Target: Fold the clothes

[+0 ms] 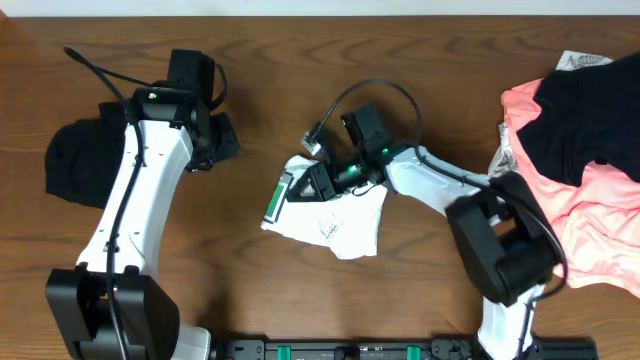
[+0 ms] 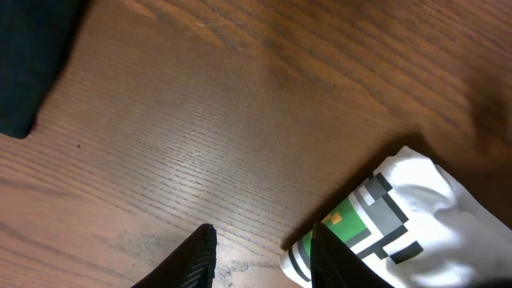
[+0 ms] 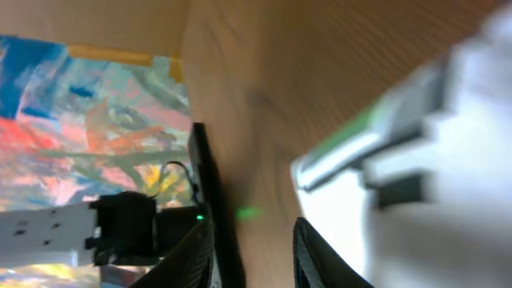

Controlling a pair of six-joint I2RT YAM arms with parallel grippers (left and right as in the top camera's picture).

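Note:
The clothes lie in three places. A folded white T-shirt (image 1: pixel 335 215) with a green-and-grey logo (image 1: pixel 274 203) rests mid-table, a black garment (image 1: pixel 75 160) sits at the left, and a coral-pink garment (image 1: pixel 590 215) under a black one (image 1: pixel 575 120) is heaped at the right. My right gripper (image 1: pixel 305 183) hovers at the shirt's upper-left edge; in the right wrist view it (image 3: pixel 252 240) stands open over bare wood, the white T-shirt (image 3: pixel 416 184) beside it. My left gripper (image 1: pixel 224 142) is left of the shirt; in the left wrist view it (image 2: pixel 262 244) is open with wood between its fingers, the T-shirt (image 2: pixel 408 216) just right.
The wooden table (image 1: pixel 300 60) runs the whole overhead view. A rail with green clips (image 1: pixel 350 350) lines the front edge. The black garment's corner (image 2: pixel 32 56) shows at the top left of the left wrist view. A white printed label (image 1: pixel 583 61) peeks from the right pile.

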